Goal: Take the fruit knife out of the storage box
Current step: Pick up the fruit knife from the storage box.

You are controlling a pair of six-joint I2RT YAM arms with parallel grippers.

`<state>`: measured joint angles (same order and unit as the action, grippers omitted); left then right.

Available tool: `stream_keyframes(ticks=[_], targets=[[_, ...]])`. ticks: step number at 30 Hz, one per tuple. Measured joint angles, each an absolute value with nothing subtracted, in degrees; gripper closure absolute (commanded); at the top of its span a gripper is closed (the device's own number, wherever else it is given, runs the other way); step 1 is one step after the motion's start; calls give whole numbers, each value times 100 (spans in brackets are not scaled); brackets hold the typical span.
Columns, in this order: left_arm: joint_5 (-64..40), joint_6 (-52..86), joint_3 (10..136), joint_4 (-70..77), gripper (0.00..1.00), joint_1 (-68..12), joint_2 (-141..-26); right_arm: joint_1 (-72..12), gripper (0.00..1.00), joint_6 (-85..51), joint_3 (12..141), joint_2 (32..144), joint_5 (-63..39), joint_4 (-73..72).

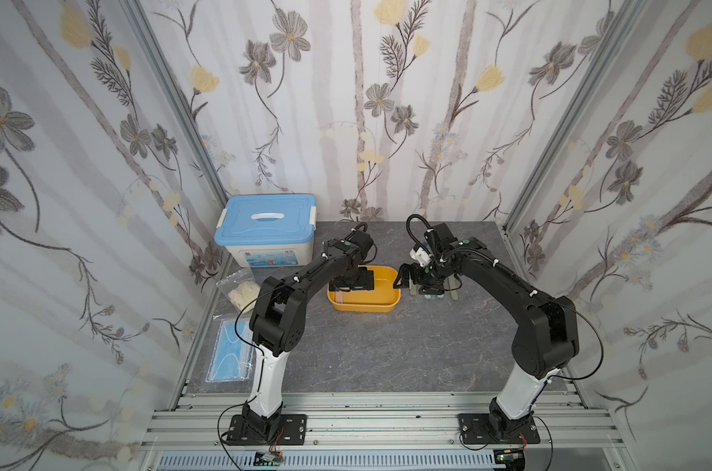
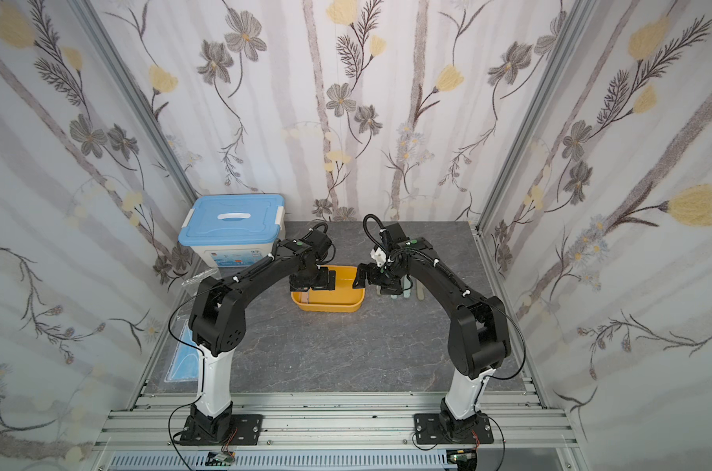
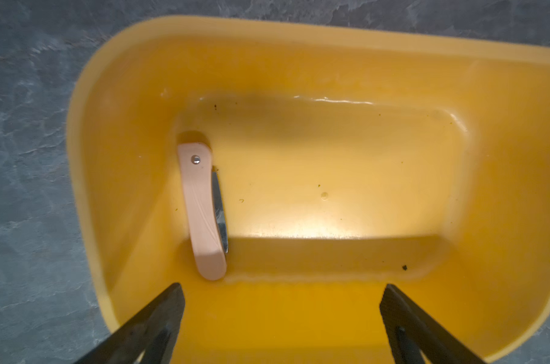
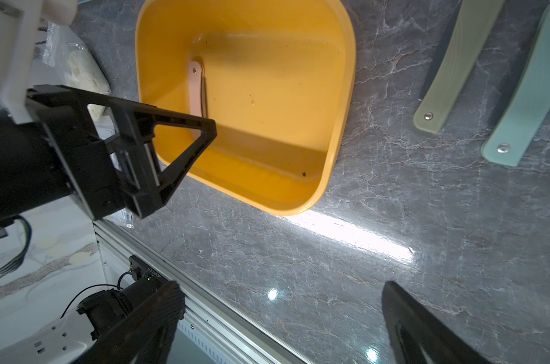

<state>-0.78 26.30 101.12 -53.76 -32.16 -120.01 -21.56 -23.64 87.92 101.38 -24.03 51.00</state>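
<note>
The left hand (image 3: 283,293), fingers apart, hangs over the storage box (image 1: 362,306); the fruit knife (image 3: 204,211) lies inside at 9 o'clock. The right hand (image 4: 283,285) is apart too, empty.

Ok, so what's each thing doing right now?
Yellow box: no lid, flat on the table.
Pink knife: folded shut, lying inside the yellow box.
Blue-lidded box: lid on.
Left end effector: open, empty, over the yellow box.
Right end effector: open, empty.
Green knife: out on the table.
Teal knife: out too.
</note>
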Motion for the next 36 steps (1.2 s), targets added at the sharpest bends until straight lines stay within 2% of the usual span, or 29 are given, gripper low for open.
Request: stream_keyframes(ticks=[19,36], targets=[[655,2593,10645,-5238,0,-3146,-13087,-2080,0,-2440,8967,10136,-2571,4842],[408,2722,10335,-4735,0,-3284,-12997,-1828,0,-2335,9087,10318,-2705,4840]])
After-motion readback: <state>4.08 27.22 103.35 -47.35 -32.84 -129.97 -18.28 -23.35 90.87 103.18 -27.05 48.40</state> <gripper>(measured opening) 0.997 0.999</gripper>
